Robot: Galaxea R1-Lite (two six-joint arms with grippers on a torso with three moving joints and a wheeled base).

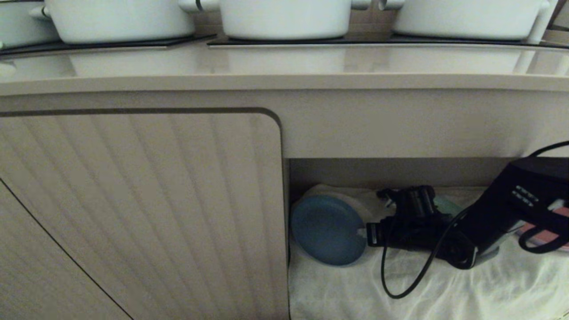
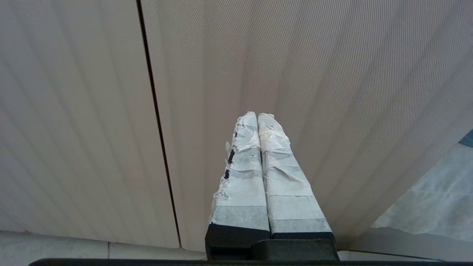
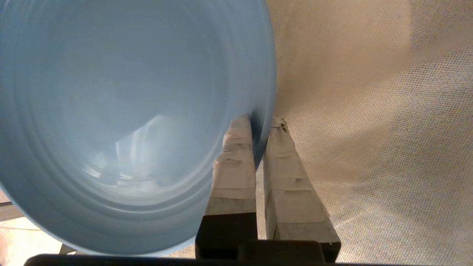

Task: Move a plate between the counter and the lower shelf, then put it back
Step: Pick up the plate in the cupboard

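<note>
plate: small round light-blue plate (image 1: 328, 231), matte, low raised rim, faint concentric rings and a soft glare patch on its face in the right wrist view (image 3: 122, 122); lying face up
plate location: inside the lower shelf (image 1: 400, 171), at its left end beside the cabinet door (image 1: 142, 213), over the white cloth (image 1: 422, 284)
right gripper: right gripper (image 3: 261, 120) reached into the shelf from the right, taped fingers (image 3: 236, 159) pinched on the plate's rim, one each side, nearly closed
left gripper: left gripper (image 2: 257, 115) parked facing the ribbed door, taped fingers pressed together, nothing between them
counter: beige counter (image 1: 284, 66) above the shelf, four white pots (image 1: 284, 18) on black cooktop panels
other: a pale green plate (image 1: 446, 205) and a pink one (image 1: 540, 235) partly hidden behind the arm
</note>
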